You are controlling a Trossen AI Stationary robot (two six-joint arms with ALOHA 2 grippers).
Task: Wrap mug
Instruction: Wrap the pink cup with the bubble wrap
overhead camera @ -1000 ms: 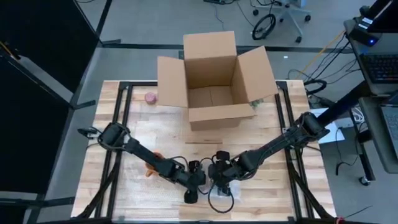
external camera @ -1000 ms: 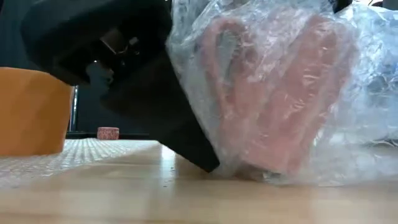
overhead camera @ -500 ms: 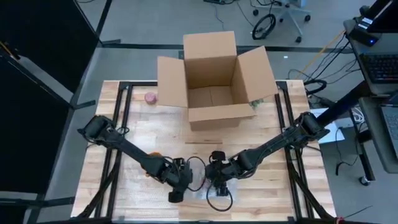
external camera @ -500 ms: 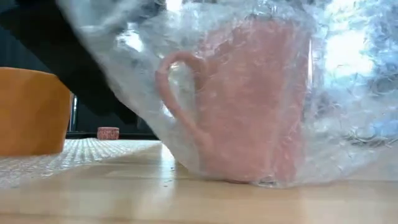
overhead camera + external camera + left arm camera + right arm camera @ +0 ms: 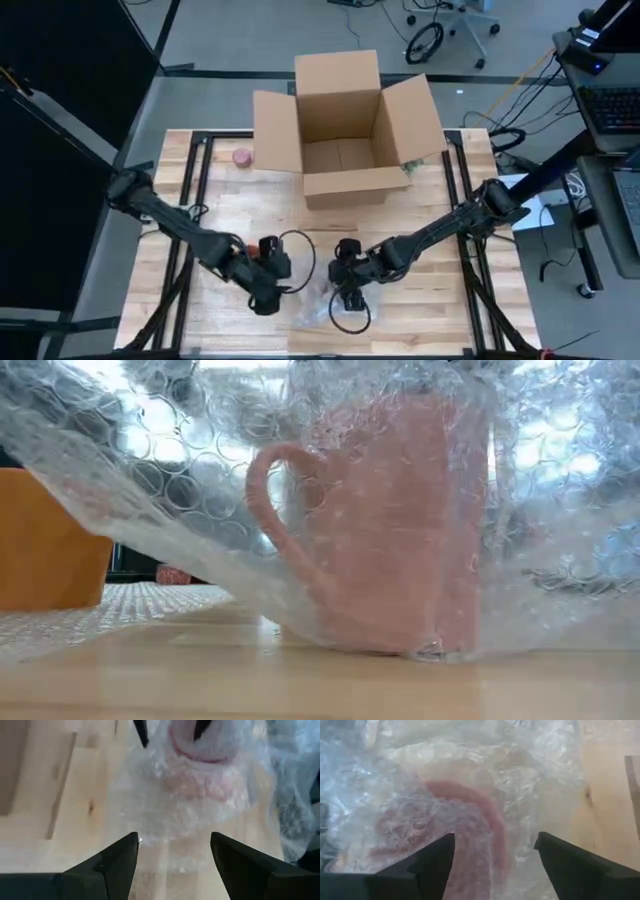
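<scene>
I see the pink mug (image 5: 390,520) standing upright on the wooden table (image 5: 450,300) near its front edge, draped in bubble wrap (image 5: 150,490) that falls loosely to the boards on both sides of it; its handle juts out sideways under the film. My left gripper (image 5: 265,300) sits beside the mug on its left, apart from it, fingers spread with bare wood and the wrap's hem between them. My right gripper (image 5: 350,298) hangs over the mug, fingers also spread wide, with the rim and wrap below them; I cannot tell whether they touch the film. There is open table to the right of the mug and some between the grippers and the open cardboard box (image 5: 340,125) at the back. An orange object (image 5: 50,540) stands just left of the mug, cut off at the picture's edge in the low view and mostly hidden under the left arm from above. A small pink roll (image 5: 242,156) lies well apart by the box's left flap. Beyond the table I make out grey floor, cables and a chair base. The wrap blurs the mug's surface.
</scene>
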